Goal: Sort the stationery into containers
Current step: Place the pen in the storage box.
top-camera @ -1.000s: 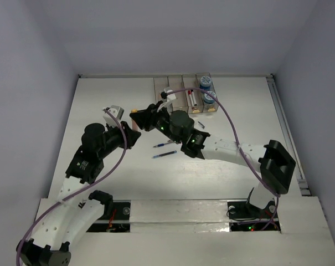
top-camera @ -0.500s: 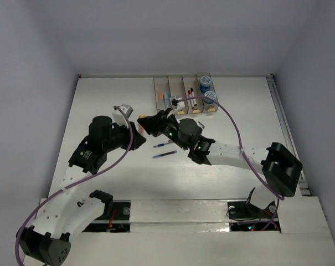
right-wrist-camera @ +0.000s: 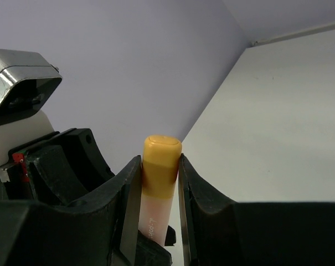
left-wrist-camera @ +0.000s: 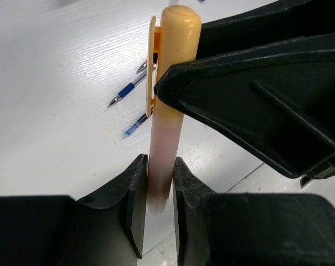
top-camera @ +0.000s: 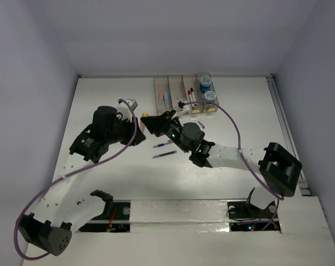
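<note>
Left claw (left-wrist-camera: 159, 173): nearly closed, pads pinching the pale pink tail of one marker (left-wrist-camera: 166, 133), which stands upright out of it. Right claw (right-wrist-camera: 159, 166): part-closed on the same marker, jaws clamped across the orange cap end beside the clip. Both claws hold it at once, clear of the table (top-camera: 101, 94), to the left of the bins (top-camera: 155, 93) and nearer the arm bases. Handling, by judgement: a light, stiff plastic barrel, not fragile. It is smooth and round, so it may swivel or slide between flat pads. The cap may pull off under load, so the barrel just under the cap is the safer hold, and one claw ought to stay firm until the other lets go. Two blue pens (top-camera: 165, 155) lie loose on the table just near of the claws. In the bins, the first holds pink and blue sticks (top-camera: 165, 100) and the last holds two rolls (top-camera: 207, 90). Change from a second ago: the left claw was already on the marker with the right claw, and has barely moved. The right arm has drawn back toward the near edge, uncovering the first two bins. The pens are unmoved.
</note>
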